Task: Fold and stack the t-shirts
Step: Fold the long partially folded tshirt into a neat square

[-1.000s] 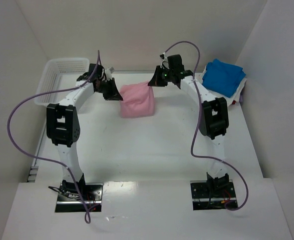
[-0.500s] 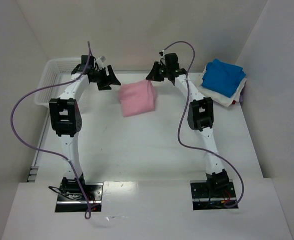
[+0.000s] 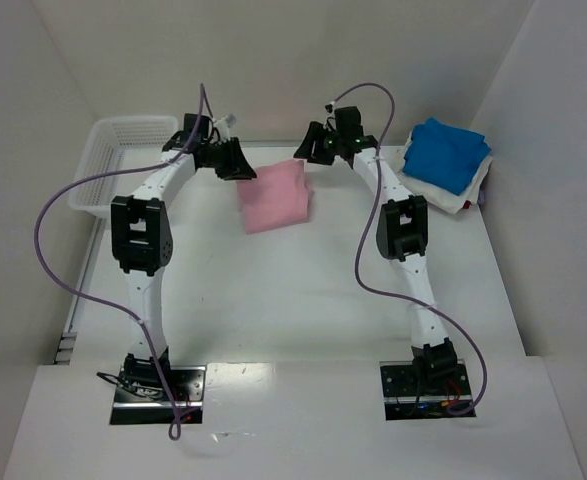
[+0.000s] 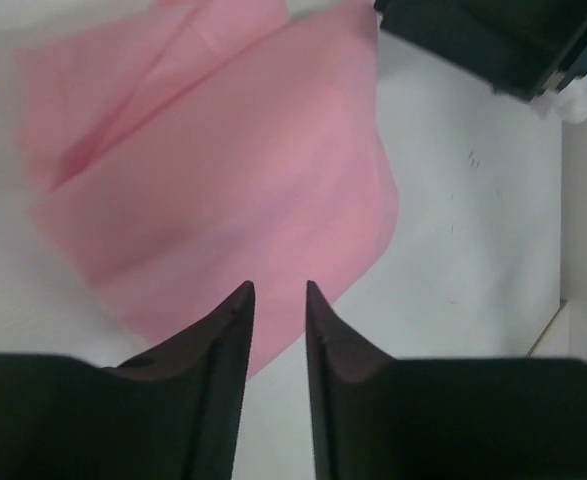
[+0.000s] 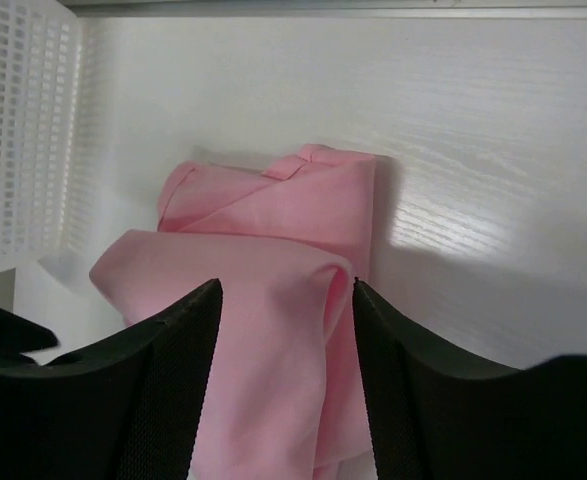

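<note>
Three t-shirts sit on a white table (image 3: 293, 290), seen from above w/ the left arm (image 3: 138, 235) and right arm (image 3: 403, 230) both reaching to the far side. The pink t-shirt (image 3: 276, 198), loosely folded into a rough square, lies flat at abt 12 o'clock from table ctr. The left gripper (image 3: 235, 166) hovers at the shirt's 10 o'clock corner, and the right gripper (image 3: 306, 153) is at its 1 o'clock corner. In the left wrist view, two dark fingers (image 4: 228, 340) stand a narrow gap apart over the edge of the pink cloth, w/ nothing pinched btwn them. In the right wrist view, the fingers (image 5: 188, 360) are spread wide, w/ a rolled fold of pink cloth showing btwn them; can't tell if the pads touch it. The blue t-shirt (image 3: 448, 152), folded, rests on top of the white t-shirt (image 3: 438, 190) at abt 2 o'clock, near the table's right edge and well apart from the pink one. A white mesh basket (image 3: 108, 150) stands at abt 10 o'clock in the far-left corner, near the left arm's wrist. Purple cables (image 3: 48, 230) loop off both arms.
</note>
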`<state>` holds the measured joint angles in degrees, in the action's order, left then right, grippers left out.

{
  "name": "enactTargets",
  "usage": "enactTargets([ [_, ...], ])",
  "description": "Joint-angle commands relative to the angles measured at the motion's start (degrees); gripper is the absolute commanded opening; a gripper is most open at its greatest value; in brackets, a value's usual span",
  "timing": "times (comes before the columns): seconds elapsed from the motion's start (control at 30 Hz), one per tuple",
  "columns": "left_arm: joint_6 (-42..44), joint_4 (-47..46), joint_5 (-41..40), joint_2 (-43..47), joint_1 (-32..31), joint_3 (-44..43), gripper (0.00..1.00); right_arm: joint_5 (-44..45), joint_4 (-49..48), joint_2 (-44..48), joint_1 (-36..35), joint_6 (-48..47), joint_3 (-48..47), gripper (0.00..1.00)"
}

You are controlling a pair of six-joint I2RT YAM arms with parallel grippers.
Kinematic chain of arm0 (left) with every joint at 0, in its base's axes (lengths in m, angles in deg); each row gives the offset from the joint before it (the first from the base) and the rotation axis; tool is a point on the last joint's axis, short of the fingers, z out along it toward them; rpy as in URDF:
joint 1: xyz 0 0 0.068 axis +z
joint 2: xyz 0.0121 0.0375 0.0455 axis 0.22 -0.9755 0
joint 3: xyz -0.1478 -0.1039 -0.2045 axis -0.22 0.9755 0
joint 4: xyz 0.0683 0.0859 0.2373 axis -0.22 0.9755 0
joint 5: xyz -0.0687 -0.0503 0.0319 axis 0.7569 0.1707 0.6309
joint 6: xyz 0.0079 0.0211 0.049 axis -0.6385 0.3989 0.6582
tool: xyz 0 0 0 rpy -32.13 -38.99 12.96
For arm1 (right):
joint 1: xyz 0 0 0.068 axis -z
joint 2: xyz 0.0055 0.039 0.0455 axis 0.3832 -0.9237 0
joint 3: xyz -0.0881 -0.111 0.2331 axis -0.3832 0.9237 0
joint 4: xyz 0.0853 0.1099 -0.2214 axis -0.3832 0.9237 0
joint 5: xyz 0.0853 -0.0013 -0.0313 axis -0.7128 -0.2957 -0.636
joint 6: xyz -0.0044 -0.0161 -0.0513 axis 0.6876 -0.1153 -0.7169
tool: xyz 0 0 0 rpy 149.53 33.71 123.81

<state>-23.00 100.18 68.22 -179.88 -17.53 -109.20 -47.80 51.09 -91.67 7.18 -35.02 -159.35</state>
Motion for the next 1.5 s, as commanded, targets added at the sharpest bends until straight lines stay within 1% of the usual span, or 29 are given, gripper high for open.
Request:
enactTargets([
  [0.0, -1.1, -4.5, -1.0, 0.8, -2.3, 2.3, 0.32, 1.2, 1.4, 8.0, 0.7, -2.7, 1.5, 0.59],
  [0.07, -2.2, -6.6, -1.6, 0.1, -2.9, 2.3, 0.28, 1.2, 1.4, 10.3, 0.7, -3.4, 2.5, 0.47],
  [0.1, -3.1, -7.7, -2.5, -0.6, -2.9, 2.3, 0.25, 1.2, 1.4, 10.9, 0.7, -3.4, 3.0, 0.37],
  [0.2, -4.5, -9.6, -5.5, -3.0, -3.4, 0.7, 0.22, 1.2, 2.0, 13.4, 0.7, -3.9, 4.2, 0.2],
  [0.23, -5.4, -9.6, -6.0, -4.0, -3.4, -0.4, 0.2, -0.2, 2.0, 14.0, 0.7, -3.9, 5.1, 0.13],
  [0.27, -5.4, -9.6, -6.7, -5.9, -3.4, -2.9, 0.19, -1.2, 2.0, 15.2, 0.7, -3.9, 5.7, 0.11],
  [0.33, -6.8, -9.6, -8.2, -7.9, -3.4, -5.4, 0.18, -3.8, -0.2, 16.0, 0.7, -3.9, 8.1, 0.09],
  [0.4, -7.4, -8.2, -10.5, -10.7, -4.0, -9.2, 0.18, -3.9, -0.2, 16.0, 0.1, -3.9, 9.7, 0.09],
  [0.5, -7.4, -4.1, -14.3, -14.5, -5.1, -14.2, 0.18, -5.2, -0.2, 15.5, -1.1, -3.9, 10.9, 0.09],
  [0.53, -6.6, -0.9, -16.1, -15.6, -5.9, -16.2, 0.18, -5.2, -0.7, 15.5, -1.9, -3.9, 10.9, 0.09],
  [0.57, -6.1, 0.6, -17.9, -17.6, -5.9, -20.2, 0.18, -5.2, -0.7, 15.5, -2.0, -4.6, 11.4, 0.09],
  [0.6, -6.1, 1.7, -20.3, -18.6, -6.6, -22.0, 0.18, -5.2, -0.7, 15.0, -2.9, -4.6, 11.4, 0.09],
  [0.67, -6.1, 3.9, -21.8, -21.0, -6.6, -25.0, 0.18, -3.9, -0.7, 13.7, -3.7, -5.1, 11.4, 0.09],
  [0.77, -6.1, 5.1, -26.3, -22.3, -7.2, -28.9, 0.18, -1.0, -0.1, 11.8, -5.0, -6.3, 11.4, 0.09],
  [0.83, -5.6, 5.7, -28.6, -22.3, -7.2, -31.5, 0.21, -0.4, -0.1, 10.5, -5.0, -7.0, 11.4, 0.09],
  [0.87, -5.5, 5.7, -28.7, -22.3, -7.2, -32.4, 0.21, 0.2, -0.1, 10.4, -5.0, -7.1, 11.4, 0.09],
  [0.97, -5.0, 5.7, -28.7, -21.6, -6.7, -35.5, 0.27, 1.8, -0.1, 7.5, -5.0, -7.6, 11.4, 0.09],
  [1.03, -3.8, 6.2, -28.7, -19.5, -6.7, -35.6, 0.29, 2.3, -0.1, 5.8, -5.0, -7.6, 9.8, 0.09],
  [1.07, -3.7, 6.8, -28.1, -18.7, -6.7, -35.6, 0.32, 2.4, -0.1, 4.4, -5.0, -7.6, 8.8, 0.09],
  [1.13, -2.5, 8.1, -26.8, -16.2, -6.1, -35.6, 0.36, 3.4, 0.5, 3.3, -5.0, -7.6, 8.1, 0.09],
  [1.17, -1.6, 8.3, -25.8, -15.1, -6.1, -34.8, 0.36, 4.5, 0.5, 3.2, -5.0, -7.6, 8.0, 0.09],
  [1.2, -1.0, 8.8, -25.2, -14.1, -6.1, -33.9, 0.39, 5.2, 0.5, 2.7, -5.0, -7.6, 7.5, 0.09],
  [1.37, 1.7, 9.4, -21.6, -5.4, -6.8, -23.7, 0.39, 6.8, 0.5, 0.7, -3.3, -7.0, 5.9, 0.09],
  [1.4, 1.8, 8.4, -20.3, -3.7, -7.5, -17.3, 0.39, 6.8, 0.5, 0.6, -3.2, -6.5, 5.9, 0.09],
  [1.47, 2.3, 3.8, -19.6, 1.6, -8.5, -9.4, 0.38, 6.8, 0.5, 0.1, -2.6, -6.4, 5.4, 0.09],
])
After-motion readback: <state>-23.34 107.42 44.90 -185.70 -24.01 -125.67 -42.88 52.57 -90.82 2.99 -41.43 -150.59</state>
